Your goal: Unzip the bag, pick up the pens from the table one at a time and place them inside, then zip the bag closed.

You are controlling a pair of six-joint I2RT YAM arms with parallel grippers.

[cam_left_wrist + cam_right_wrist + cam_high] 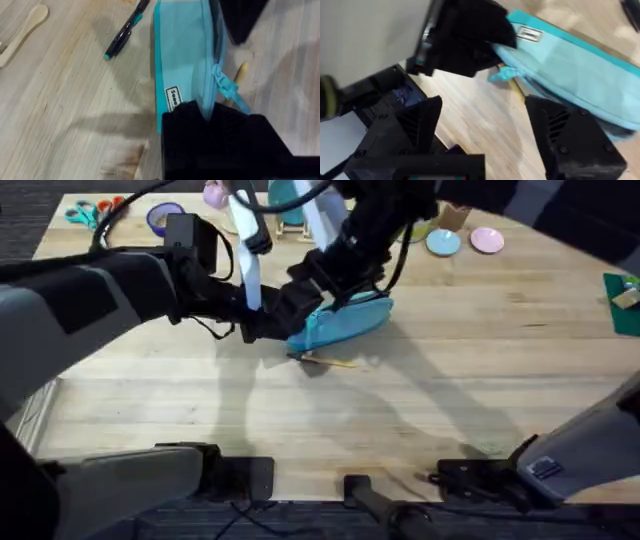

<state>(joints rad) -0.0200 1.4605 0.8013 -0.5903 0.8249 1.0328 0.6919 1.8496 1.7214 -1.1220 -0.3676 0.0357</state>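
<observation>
Light-wood planks make up the worktop (470, 370), and the teal pencil pouch (345, 320) lies near its middle with a yellow pen (330, 361) just beside its near edge and a black pen (125, 30) on its far side. The left gripper (207, 117) is pinched on the pouch's end by the zipper pull (227, 90), while the right gripper (482, 125) hovers spread beside the pouch. To unzip well, I judge the left should anchor that end firmly while the right catches the pull and draws it straight along the zipper.
</observation>
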